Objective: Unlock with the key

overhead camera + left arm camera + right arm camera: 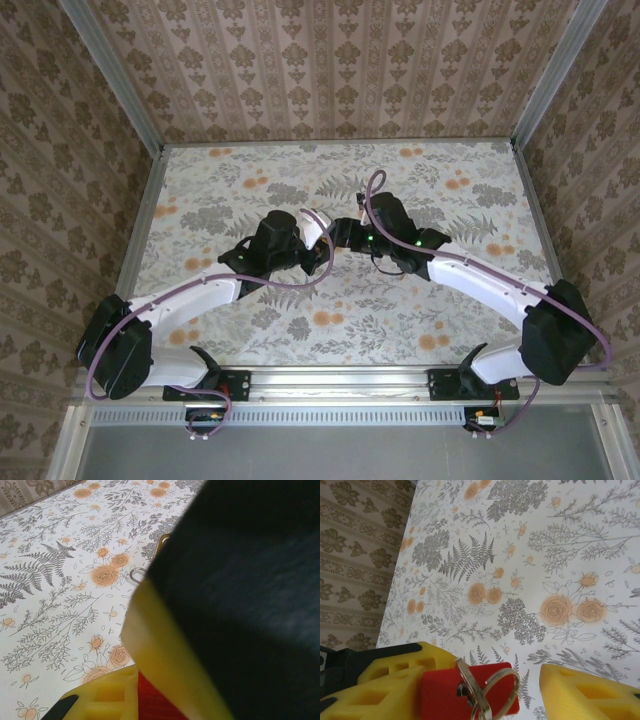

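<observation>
The left gripper (134,672) is narrowly pinching the red block (437,697). The right gripper (495,680), jaws apart, is straddling the block's key ring (495,692), seemingly preparing to grip and turn.

Up top, a tabletop (300,180) dressed in a pale floral print, grey ferns and orange roses, running wall to wall. The back wall (340,60) wears tan damask wallpaper with vertical stripes, and it's the same pattern on the left wall (50,170) and the right wall (600,170). Two aluminium uprights climb the back corners: the left post (110,75) and the right post (560,70). Along the near edge there's a silver rail (340,385) with a slotted strip (330,415) just below it — then a plain grey surface (330,455). The light is soft and even across the print.
</observation>
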